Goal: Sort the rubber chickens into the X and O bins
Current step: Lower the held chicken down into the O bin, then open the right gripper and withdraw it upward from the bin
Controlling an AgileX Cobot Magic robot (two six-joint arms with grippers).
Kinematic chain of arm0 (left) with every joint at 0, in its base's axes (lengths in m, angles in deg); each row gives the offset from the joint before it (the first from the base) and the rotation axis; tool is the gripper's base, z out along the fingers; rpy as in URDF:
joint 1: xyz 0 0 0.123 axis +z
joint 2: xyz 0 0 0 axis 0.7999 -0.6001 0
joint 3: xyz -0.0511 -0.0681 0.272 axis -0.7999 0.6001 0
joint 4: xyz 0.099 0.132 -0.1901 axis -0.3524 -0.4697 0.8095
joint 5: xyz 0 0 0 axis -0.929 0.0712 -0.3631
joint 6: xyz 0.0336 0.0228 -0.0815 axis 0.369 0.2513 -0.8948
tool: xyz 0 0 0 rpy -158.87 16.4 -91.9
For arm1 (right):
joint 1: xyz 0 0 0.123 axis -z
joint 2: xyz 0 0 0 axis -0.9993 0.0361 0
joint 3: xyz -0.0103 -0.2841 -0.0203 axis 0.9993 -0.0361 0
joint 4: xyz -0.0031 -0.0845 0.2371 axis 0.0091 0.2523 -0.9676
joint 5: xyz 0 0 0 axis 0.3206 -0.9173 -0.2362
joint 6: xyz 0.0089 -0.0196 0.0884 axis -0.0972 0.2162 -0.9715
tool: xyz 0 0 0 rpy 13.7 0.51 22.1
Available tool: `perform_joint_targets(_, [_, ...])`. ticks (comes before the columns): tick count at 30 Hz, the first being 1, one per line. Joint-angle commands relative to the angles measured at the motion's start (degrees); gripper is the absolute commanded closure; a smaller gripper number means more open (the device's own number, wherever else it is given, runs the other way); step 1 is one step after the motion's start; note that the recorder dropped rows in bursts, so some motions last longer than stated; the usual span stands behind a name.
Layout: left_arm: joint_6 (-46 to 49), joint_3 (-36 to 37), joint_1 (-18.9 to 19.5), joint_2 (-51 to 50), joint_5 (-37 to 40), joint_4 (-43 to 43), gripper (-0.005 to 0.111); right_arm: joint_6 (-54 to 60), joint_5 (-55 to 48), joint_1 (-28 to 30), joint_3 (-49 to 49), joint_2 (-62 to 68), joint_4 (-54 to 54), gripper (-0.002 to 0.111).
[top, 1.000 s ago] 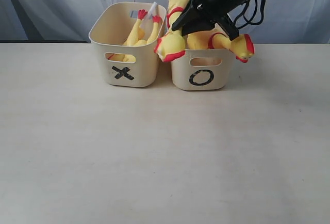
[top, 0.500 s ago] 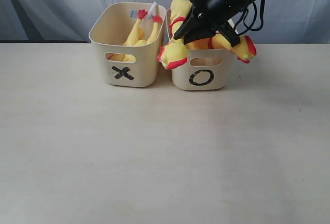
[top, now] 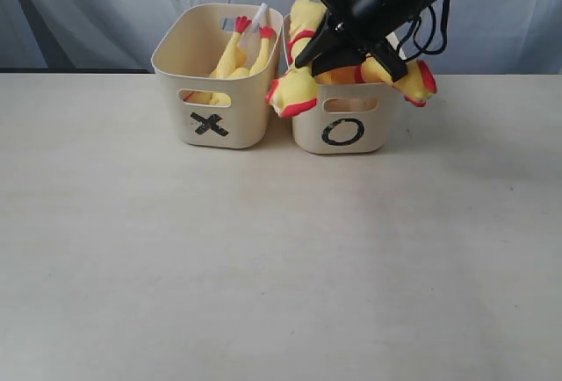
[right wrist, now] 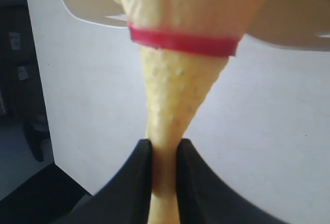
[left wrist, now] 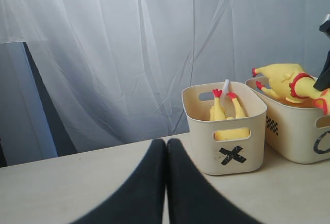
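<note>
My right gripper [top: 332,37] hangs over the O bin [top: 342,132], shut on a rubber chicken's thin neck [right wrist: 178,95] just past its red ring [right wrist: 183,41]. That chicken's body [top: 303,8] rises behind the gripper and its head [top: 294,93] droops over the bin's left front corner. A second chicken's head [top: 413,81] hangs over the O bin's right rim. Another chicken [top: 235,54] lies in the X bin [top: 211,126], red feet up. My left gripper [left wrist: 166,144] is shut and empty, high over the table short of the X bin [left wrist: 227,152].
The two bins stand side by side at the back of the cream table [top: 263,258], touching or nearly so. A white stick-like thing [top: 260,14] pokes out of the X bin. A pale curtain [left wrist: 129,53] hangs behind everything.
The held chicken's head has sunk a little and shifted slightly right against the O bin's corner. Over the last half second almost nothing moved. The left gripper stays still.
</note>
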Motion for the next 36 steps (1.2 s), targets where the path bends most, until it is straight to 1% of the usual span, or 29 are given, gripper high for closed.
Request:
perform_joint_targets(1, [0.0,0.2,0.0,0.2,-0.6,0.0,0.107,0.5,0.4,0.2,0.7,-0.1,-2.3,0.109])
perform_joint_targets(17, [0.0,0.2,0.0,0.2,-0.6,0.0,0.107,0.3,0.4,0.2,0.7,-0.1,-3.1,0.108])
perform_joint_targets(19, [0.0,0.2,0.0,0.2,-0.6,0.0,0.107,0.2,0.4,0.2,0.7,-0.1,-3.1,0.101])
perform_joint_targets(22, [0.0,0.2,0.0,0.2,-0.6,0.0,0.107,0.2,0.4,0.2,0.7,-0.1,-3.1,0.082])
perform_joint_targets(24, [0.0,0.2,0.0,0.2,-0.6,0.0,0.107,0.2,0.4,0.2,0.7,-0.1,-3.1,0.072])
perform_joint_targets(26, [0.0,0.2,0.0,0.2,-0.6,0.0,0.107,0.2,0.4,0.2,0.7,-0.1,-3.1,0.064])
perform_joint_targets(28, [0.0,0.2,0.0,0.2,-0.6,0.0,0.107,0.2,0.4,0.2,0.7,-0.1,-3.6,0.060])
perform_joint_targets(36, [0.0,0.2,0.0,0.2,-0.6,0.0,0.107,0.0,0.4,0.2,0.7,-0.4,-4.9,0.060])
